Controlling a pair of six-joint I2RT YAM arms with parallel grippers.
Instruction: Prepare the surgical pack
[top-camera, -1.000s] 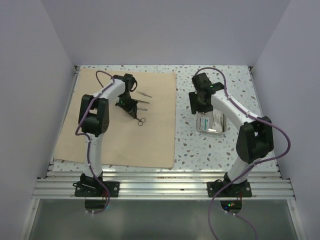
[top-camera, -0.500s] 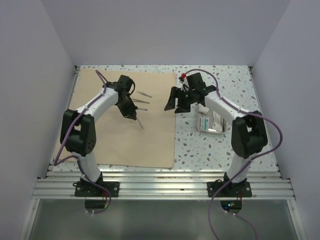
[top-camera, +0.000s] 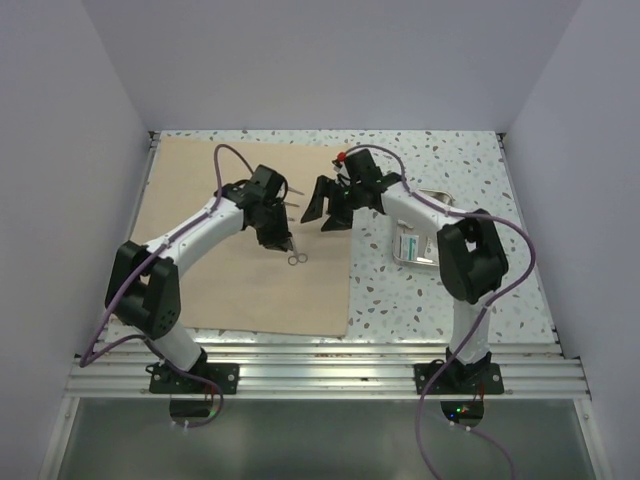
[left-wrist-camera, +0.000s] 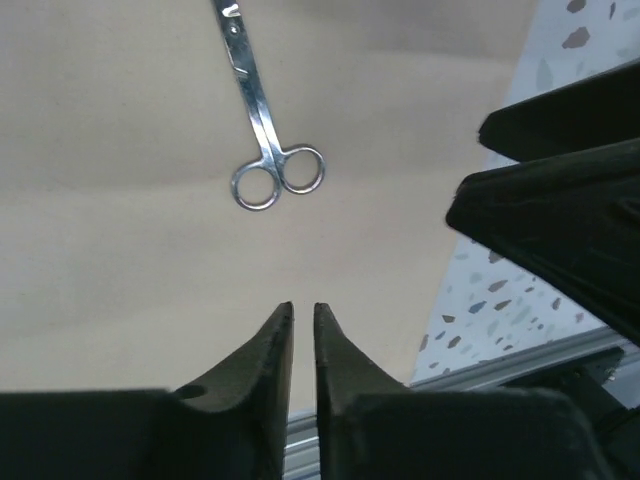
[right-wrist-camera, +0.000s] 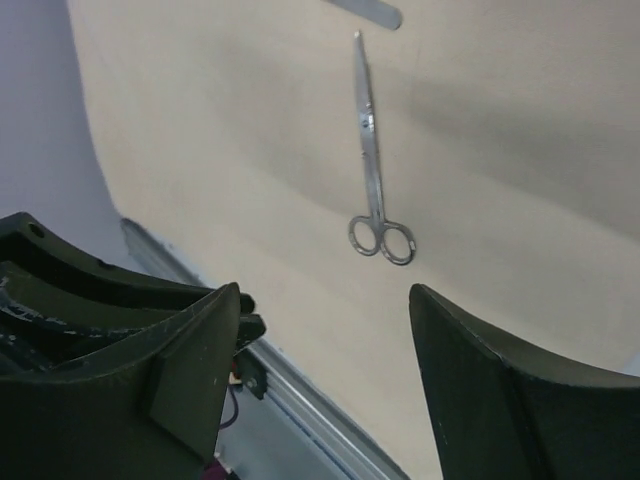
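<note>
The scissors (top-camera: 295, 256) lay flat on the cloth (top-camera: 200, 280), towards its right side and free of both grippers. From above, their long axis ran on a diagonal, with the rings at the near right end. The blades pointed far and left, and their tips were hidden under the left gripper (left-wrist-camera: 303, 312). That gripper hung over the blade end with its fingers (left-wrist-camera: 265, 350) only a thin slit apart and nothing between them. The right gripper (right-wrist-camera: 325, 295) hung just beside it over the cloth's right edge, its fingers (right-wrist-camera: 200, 350) spread wide and holding nothing. The end of another instrument (right-wrist-camera: 368, 10) showed beyond the scissors' tips. The tray (top-camera: 418, 261) sat on the table (top-camera: 500, 180) to the right of the cloth, partly hidden by the right arm.
</note>
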